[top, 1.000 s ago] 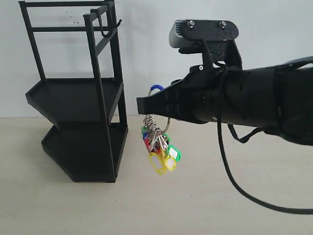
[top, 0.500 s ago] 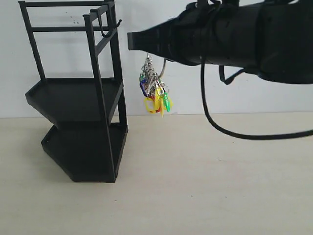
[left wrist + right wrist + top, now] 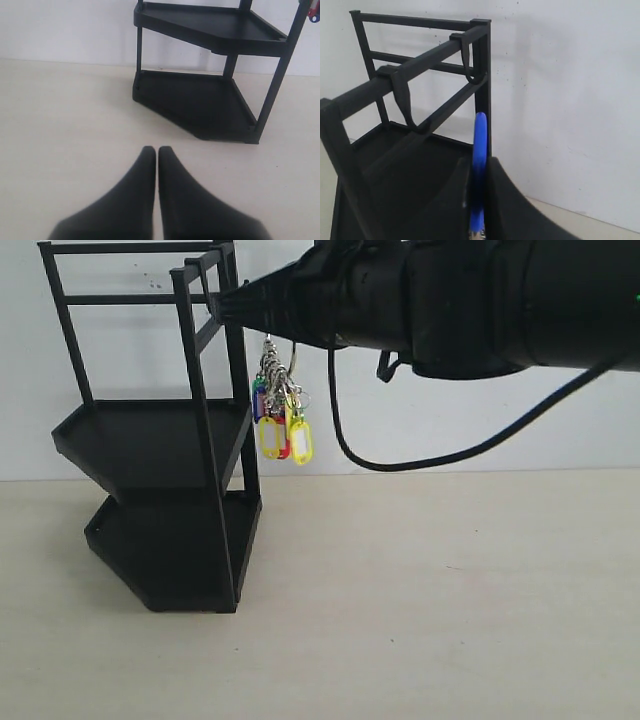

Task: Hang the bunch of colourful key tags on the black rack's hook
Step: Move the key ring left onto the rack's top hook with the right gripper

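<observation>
The colourful key tag bunch (image 3: 281, 412) dangles on silver rings, yellow tags lowest, beside the black rack (image 3: 160, 445). My right gripper (image 3: 222, 308) is shut on its blue loop (image 3: 480, 145) and its tip sits level with the top rail, near the rack's back corner. In the right wrist view the loop stands edge-on between the fingers, just short of the rail (image 3: 420, 56). Two hooks hang from that rail, one (image 3: 469, 62) by the corner post and one (image 3: 404, 102) closer. My left gripper (image 3: 156, 151) is shut and empty, low over the table in front of the rack (image 3: 200, 100).
The rack stands on a beige table (image 3: 420, 600) against a white wall. A black cable (image 3: 345, 445) loops down under the right arm. The rack's back post (image 3: 205, 450) is just left of the hanging tags.
The right arm has risen and swung left with the bunch, from mid-height right of the rack up to its top rail. The tags now hang next to the back post.
</observation>
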You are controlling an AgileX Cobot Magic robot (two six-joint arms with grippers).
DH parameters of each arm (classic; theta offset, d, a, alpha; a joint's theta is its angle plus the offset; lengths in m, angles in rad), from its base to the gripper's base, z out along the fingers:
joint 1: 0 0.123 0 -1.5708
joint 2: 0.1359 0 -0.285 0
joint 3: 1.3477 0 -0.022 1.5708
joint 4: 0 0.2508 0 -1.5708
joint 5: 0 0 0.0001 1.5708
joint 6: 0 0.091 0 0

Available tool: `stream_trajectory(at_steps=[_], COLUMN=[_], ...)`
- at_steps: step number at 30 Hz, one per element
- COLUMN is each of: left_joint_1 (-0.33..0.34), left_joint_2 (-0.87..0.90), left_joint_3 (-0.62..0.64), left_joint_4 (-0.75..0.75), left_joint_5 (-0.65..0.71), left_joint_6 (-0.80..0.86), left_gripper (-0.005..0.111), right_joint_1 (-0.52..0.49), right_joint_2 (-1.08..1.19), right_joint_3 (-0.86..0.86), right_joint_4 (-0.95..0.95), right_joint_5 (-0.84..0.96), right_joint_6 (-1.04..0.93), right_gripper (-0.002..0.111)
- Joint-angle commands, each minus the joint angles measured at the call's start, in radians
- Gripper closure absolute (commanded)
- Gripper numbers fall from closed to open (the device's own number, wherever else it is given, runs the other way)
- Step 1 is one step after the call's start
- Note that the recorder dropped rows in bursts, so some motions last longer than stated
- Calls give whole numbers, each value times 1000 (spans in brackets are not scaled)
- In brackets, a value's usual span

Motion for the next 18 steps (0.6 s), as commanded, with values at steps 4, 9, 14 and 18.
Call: stream_trajectory(at_steps=[4, 9, 14, 18], left_joint_1=[-1, -1, -1, -1], left_joint_2=[-2, -2, -2, -2], left_joint_3=[-1, -1, -1, -1], left_joint_4=[5, 5, 5, 5], left_joint_5=[-8, -8, -8, -8], left_joint_6=[3, 3, 3, 3], left_gripper=[102, 102, 102, 102], right_joint_1=[0, 0, 0, 0], right_joint_2=[27, 36, 36, 36], right_joint_3=[-65, -75, -80, -80], right_joint_4=[-22, -22, -26, -26], right_joint_5=[16, 28, 73, 85], right_joint_6=[11, 37, 61, 75], right_gripper=[108, 108, 108, 108])
